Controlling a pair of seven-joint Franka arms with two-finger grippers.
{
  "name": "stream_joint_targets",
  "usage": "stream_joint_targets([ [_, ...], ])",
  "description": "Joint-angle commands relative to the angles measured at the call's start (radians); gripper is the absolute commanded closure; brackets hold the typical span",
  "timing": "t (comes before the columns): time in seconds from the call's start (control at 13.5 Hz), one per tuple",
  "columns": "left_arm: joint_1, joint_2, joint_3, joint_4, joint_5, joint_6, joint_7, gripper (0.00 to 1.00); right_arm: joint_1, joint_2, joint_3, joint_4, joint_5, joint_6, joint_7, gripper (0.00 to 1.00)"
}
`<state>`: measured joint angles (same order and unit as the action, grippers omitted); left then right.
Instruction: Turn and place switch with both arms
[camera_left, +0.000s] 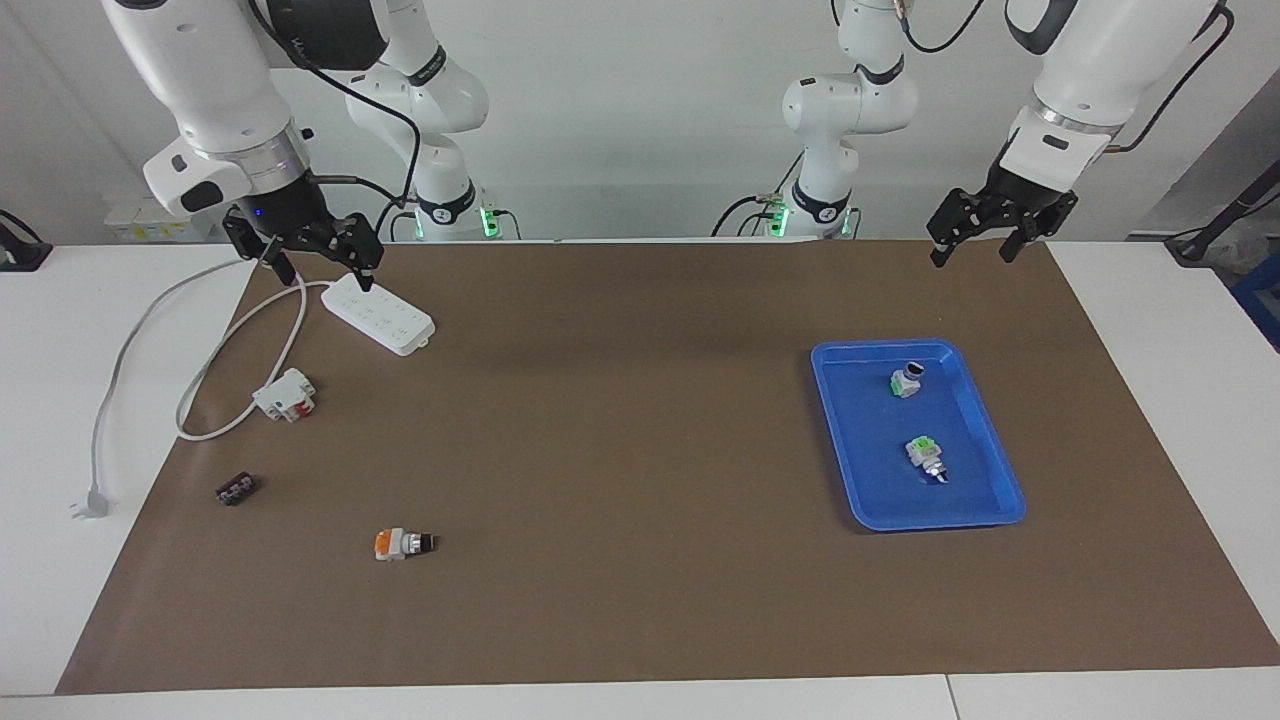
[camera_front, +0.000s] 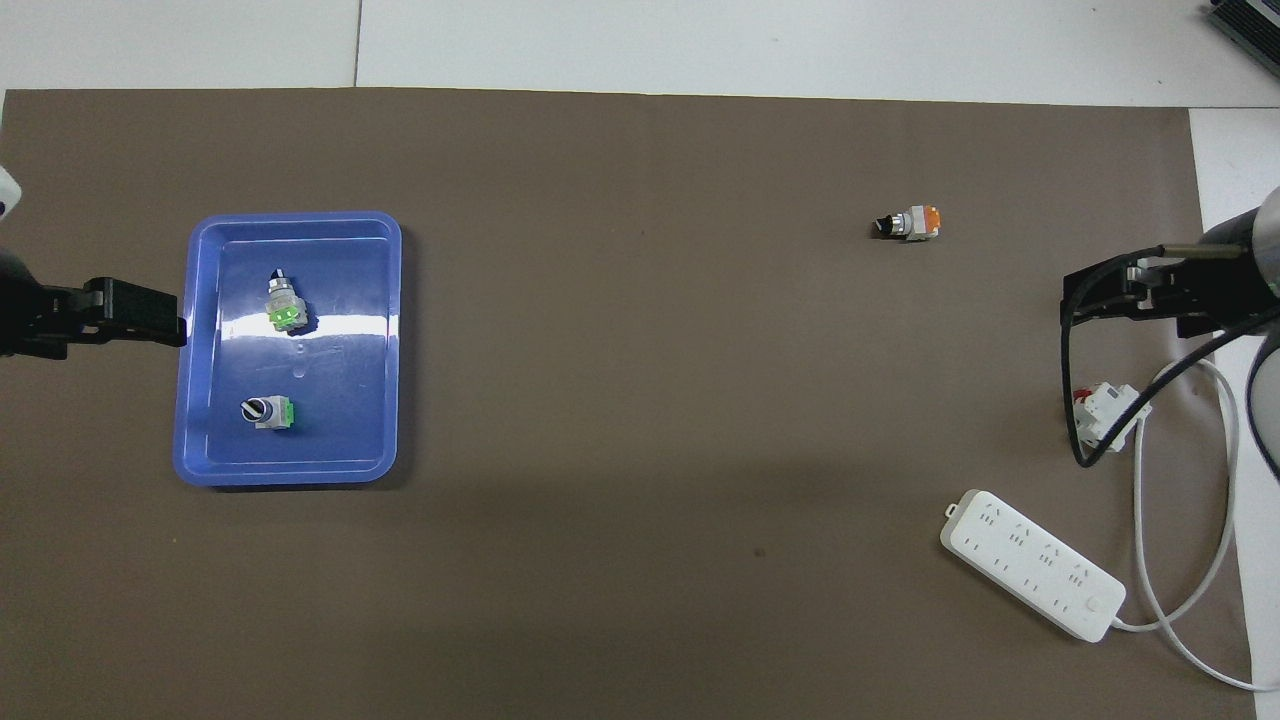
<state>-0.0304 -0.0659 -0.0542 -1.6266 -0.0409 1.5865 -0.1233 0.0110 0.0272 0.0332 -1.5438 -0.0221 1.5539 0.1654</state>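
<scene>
A switch (camera_left: 403, 543) with a black knob and an orange end block lies on its side on the brown mat, toward the right arm's end and far from the robots; it also shows in the overhead view (camera_front: 908, 222). Two more switches with green ends (camera_left: 907, 380) (camera_left: 926, 456) lie in the blue tray (camera_left: 850, 440) toward the left arm's end. My right gripper (camera_left: 325, 272) is open and empty, raised over the mat. My left gripper (camera_left: 975, 250) is open and empty, raised beside the tray.
A white power strip (camera_left: 378, 313) with a looping cable lies near the right arm's base. A white-and-red boxy block (camera_left: 285, 395) and a small black terminal strip (camera_left: 237, 489) lie on the mat farther from the robots than the power strip.
</scene>
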Motion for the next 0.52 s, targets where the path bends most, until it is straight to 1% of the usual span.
stream_joint_targets([
  [0.0,0.007,0.018,-0.004,0.025,0.024,0.027,0.008,0.00,-0.003,0.000,-0.004,0.001,0.016,0.002,0.002,0.00],
  [0.22,0.007,0.020,-0.004,0.024,0.026,0.053,0.027,0.00,-0.003,0.002,-0.004,0.001,0.016,0.008,0.005,0.00],
  [0.37,0.007,0.018,-0.003,0.021,0.030,0.041,0.066,0.00,0.000,0.002,-0.004,0.001,0.016,0.008,0.017,0.00],
  [0.44,0.000,0.018,-0.004,0.017,0.059,0.036,0.092,0.01,0.007,0.002,-0.003,0.001,0.016,0.009,0.019,0.00],
])
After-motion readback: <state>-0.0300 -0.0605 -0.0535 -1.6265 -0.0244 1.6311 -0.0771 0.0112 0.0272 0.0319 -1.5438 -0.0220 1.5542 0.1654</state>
